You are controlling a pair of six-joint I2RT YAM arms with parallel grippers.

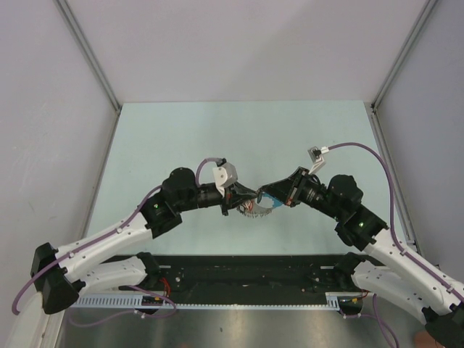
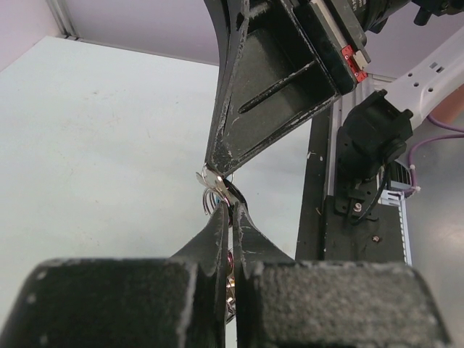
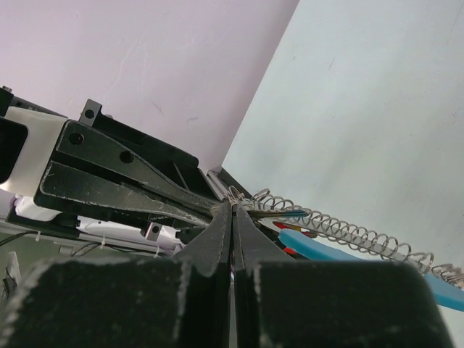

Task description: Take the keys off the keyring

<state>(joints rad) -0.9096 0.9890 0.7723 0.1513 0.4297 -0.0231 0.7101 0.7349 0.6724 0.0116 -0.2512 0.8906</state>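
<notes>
over the table [image 1: 181, 138], left fingers [image 2: 216, 233] and right fingers [image 3: 217, 235] — both closed — pinch the keyring [image 3: 348, 230].

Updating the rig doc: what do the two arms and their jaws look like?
Left arm and right arm match: white lower links, and black joint housings and wrists. A purple cable runs along each. The jaws are black, flat, tapered wedges, scuffed white at the edges.

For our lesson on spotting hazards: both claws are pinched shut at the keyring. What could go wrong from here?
1. The left claw and right claw meet tip to tip, so they may collide.
2. The keyring is a springy coil; pulling could stretch it or slip it free.
</notes>
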